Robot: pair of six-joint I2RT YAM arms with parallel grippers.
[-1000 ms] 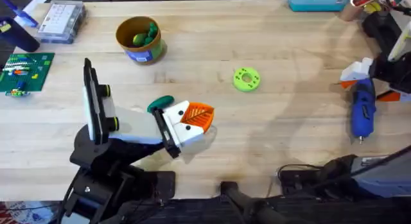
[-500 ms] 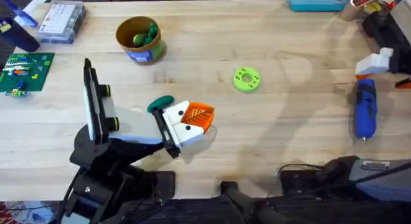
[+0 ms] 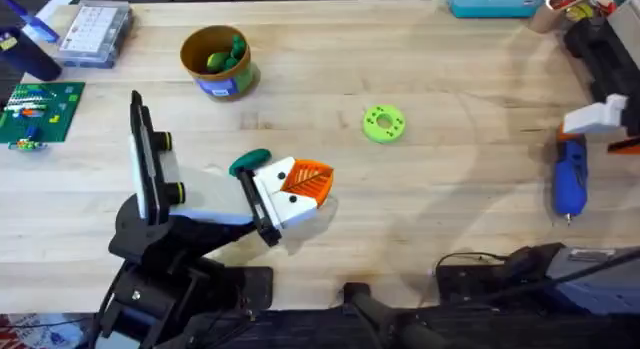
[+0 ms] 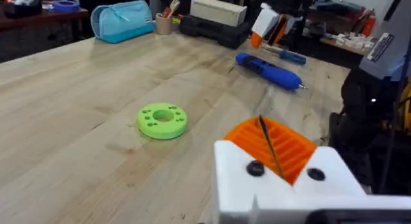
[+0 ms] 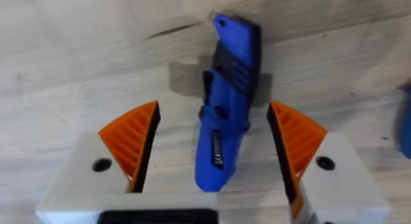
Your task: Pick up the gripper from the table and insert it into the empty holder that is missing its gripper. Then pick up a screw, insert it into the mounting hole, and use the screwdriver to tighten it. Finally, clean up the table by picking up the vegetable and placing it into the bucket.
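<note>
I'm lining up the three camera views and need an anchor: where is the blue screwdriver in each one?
Overhead: the screwdriver lies at the table's right edge, just below the right claw.
Left wrist: screwdriver far across the table, beyond the green ring.
Right wrist: screwdriver lies on the wood between the open orange pads.
Shared landmark: the green ring, in the overhead and left wrist views.

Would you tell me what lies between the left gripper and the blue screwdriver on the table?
In the overhead view, bare wood lies between the left gripper and the screwdriver; the green ring sits off that line, farther back.
</note>
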